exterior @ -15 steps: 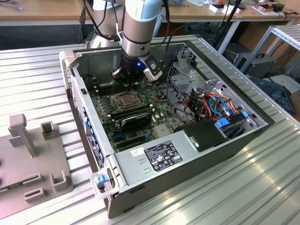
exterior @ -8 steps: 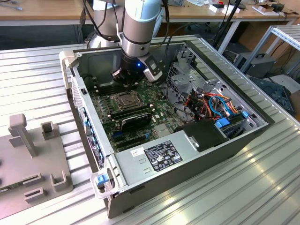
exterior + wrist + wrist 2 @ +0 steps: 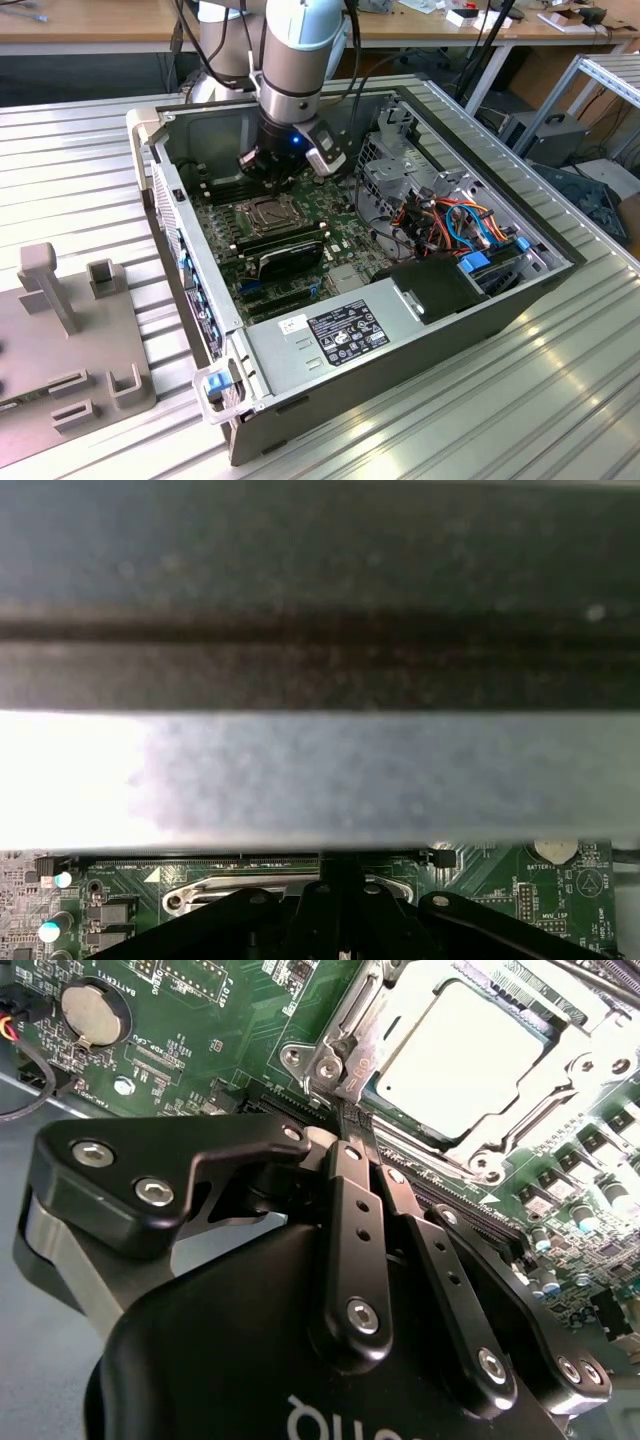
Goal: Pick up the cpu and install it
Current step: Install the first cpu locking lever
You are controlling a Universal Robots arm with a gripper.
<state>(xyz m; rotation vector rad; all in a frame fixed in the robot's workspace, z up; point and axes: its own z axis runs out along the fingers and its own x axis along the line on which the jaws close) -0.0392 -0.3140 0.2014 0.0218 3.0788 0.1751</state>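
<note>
— Close to the second wrist view's camera, what do you see?
— The black tool (image 3: 345, 1125). Its fingers (image 3: 350, 1175) are pressed together, with nothing between them.
— Where is the cpu?
— Just past the fingertips. The cpu (image 3: 470, 1055) lies flat inside its socket (image 3: 345, 1055) on the green board (image 3: 200, 1020).
— And from farther off?
— On the tabletop (image 3: 60, 180), the arm (image 3: 295, 60) reaches down into the open computer case (image 3: 420, 340).

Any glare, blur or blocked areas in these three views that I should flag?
Second wrist view: the cpu in its socket is washed out by glare, and the gripper looms large and dark in front. First wrist view: a blurred grey case wall with a blown-out bright patch. Exterior view: evenly lit, striped table reflecting softly.
</note>
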